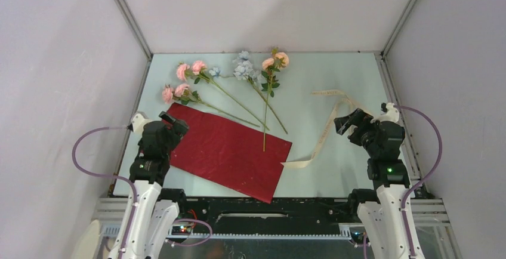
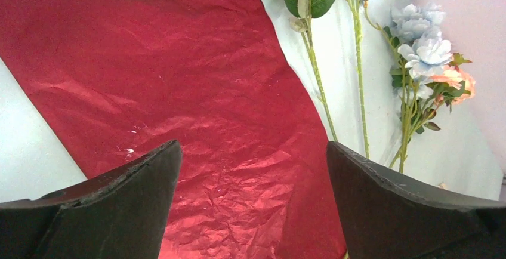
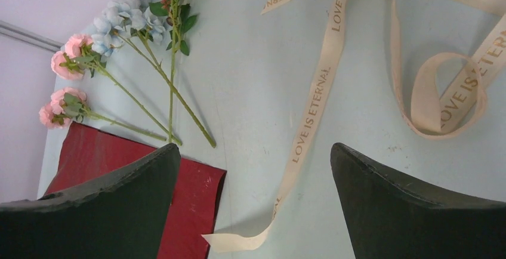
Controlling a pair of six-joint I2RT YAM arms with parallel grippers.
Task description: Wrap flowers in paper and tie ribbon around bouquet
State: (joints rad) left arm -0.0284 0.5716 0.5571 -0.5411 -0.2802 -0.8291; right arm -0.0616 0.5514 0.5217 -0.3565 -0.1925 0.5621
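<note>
The paper (image 1: 227,148) lies red face up, slanting across the table's near left; it also fills the left wrist view (image 2: 179,104) and shows at a corner in the right wrist view (image 3: 191,211). The flowers (image 1: 238,77) lie fanned behind it, their stem ends on or near its far edge, pink heads and blue clusters (image 2: 426,50) at the back (image 3: 107,62). The cream ribbon (image 1: 325,130) curls on the right, printed with gold words (image 3: 316,104). My left gripper (image 1: 174,122) hangs open over the paper's left end (image 2: 253,151). My right gripper (image 1: 349,122) hangs open above the ribbon (image 3: 255,154).
The pale blue table (image 1: 334,74) is enclosed by white walls with metal frame rails (image 1: 128,17) at the back corners. A black rail (image 1: 256,208) runs along the near edge between the arm bases.
</note>
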